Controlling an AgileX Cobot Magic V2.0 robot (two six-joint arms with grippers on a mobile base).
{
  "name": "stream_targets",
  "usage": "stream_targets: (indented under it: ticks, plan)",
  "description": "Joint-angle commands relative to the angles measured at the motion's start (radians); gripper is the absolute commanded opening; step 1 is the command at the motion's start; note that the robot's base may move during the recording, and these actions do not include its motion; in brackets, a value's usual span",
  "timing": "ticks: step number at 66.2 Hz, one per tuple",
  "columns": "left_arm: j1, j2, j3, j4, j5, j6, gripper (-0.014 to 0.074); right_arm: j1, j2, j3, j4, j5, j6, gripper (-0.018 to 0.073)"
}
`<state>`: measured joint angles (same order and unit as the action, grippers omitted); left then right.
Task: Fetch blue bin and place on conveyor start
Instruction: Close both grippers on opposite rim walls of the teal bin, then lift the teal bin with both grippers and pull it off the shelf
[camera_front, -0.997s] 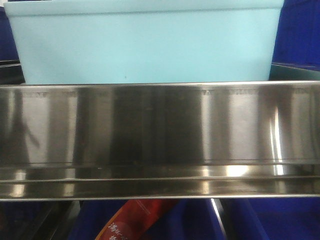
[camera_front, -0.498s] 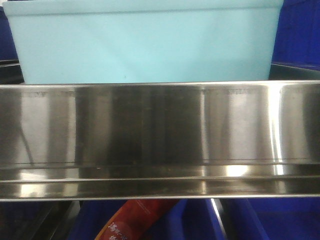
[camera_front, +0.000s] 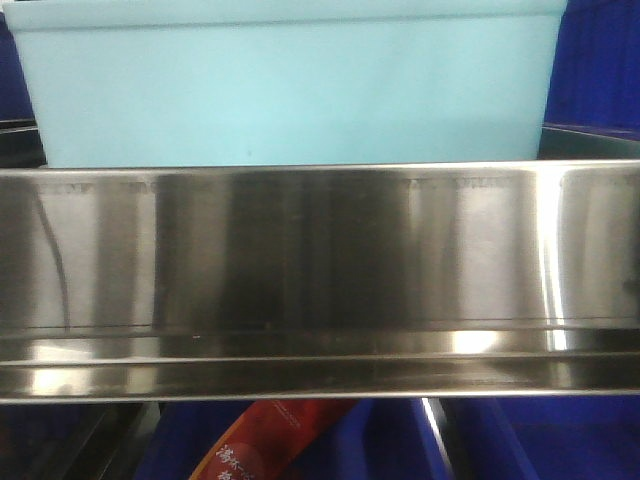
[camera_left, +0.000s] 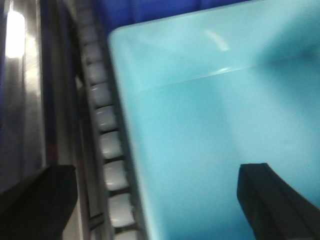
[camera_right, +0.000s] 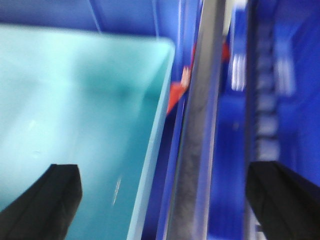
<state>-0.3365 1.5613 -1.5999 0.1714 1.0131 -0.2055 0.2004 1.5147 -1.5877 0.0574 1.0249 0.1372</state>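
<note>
The blue bin (camera_front: 290, 95) is a pale turquoise tub on the shelf behind the steel rail, filling the top of the front view. My left gripper (camera_left: 158, 200) is open, its black fingers (camera_left: 37, 200) straddling the bin's left wall (camera_left: 127, 150), one outside over the roller track and one over the bin's inside. My right gripper (camera_right: 165, 200) is open, straddling the bin's right rim (camera_right: 150, 150), one finger (camera_right: 45, 200) over the bin's inside and the other out past the steel rail. The bin looks empty inside (camera_right: 65, 100). The conveyor start is out of view.
A shiny stainless steel shelf rail (camera_front: 320, 270) runs across below the bin. A track of white rollers (camera_left: 107, 145) lies along the bin's left side. Dark royal-blue bins (camera_front: 600, 60) flank it. A red package (camera_front: 270, 440) lies on the lower level. A steel bar (camera_right: 197, 135) runs right of the bin.
The reflections on the steel rail have shifted a little. The bin has hardly moved in the front view.
</note>
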Motion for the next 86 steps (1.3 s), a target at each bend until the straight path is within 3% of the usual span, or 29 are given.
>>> stream_targets:
  ticks: [1,13,29,33,38,45,48,51,74,86]
  plan:
    - [0.039,0.042,-0.014,-0.035,0.01,-0.009,0.0549,0.001,0.046,-0.011,-0.012,-0.021,0.012,0.0568]
    - [0.096,0.121,-0.014,-0.138,0.017,0.057,0.0549,0.001,0.134,-0.011,0.002,-0.046,0.012,0.0568]
    - [0.096,0.166,-0.014,-0.14,0.019,0.07,0.0542,0.001,0.205,-0.011,0.002,-0.064,0.012,0.0524]
    - [0.096,0.166,-0.014,-0.14,0.019,0.07,0.0507,0.003,0.211,-0.011,0.002,-0.064,0.012,0.0442]
    - [0.096,0.166,-0.018,-0.14,0.025,0.07,0.0408,0.003,0.213,-0.011,0.002,-0.064,0.012,0.0266]
    - [0.096,0.166,-0.026,-0.14,0.035,0.07,0.0144,0.003,0.213,-0.011,0.002,-0.062,0.012,-0.0069]
    - [0.096,0.166,-0.026,-0.14,0.037,0.07,0.0006,0.003,0.213,-0.011,0.002,-0.06,0.012,-0.017]
    - [0.096,0.166,-0.027,-0.14,0.037,0.07,-0.0109,0.003,0.213,-0.011,0.002,-0.06,0.012,-0.0155]
    - [0.094,0.134,-0.029,-0.138,0.069,0.07,-0.0111,0.003,0.166,-0.011,0.0,-0.03,0.012,-0.0151]
    - [0.092,0.016,-0.031,-0.197,0.045,0.07,-0.0111,0.003,0.051,-0.011,-0.006,-0.03,0.012,-0.0151]
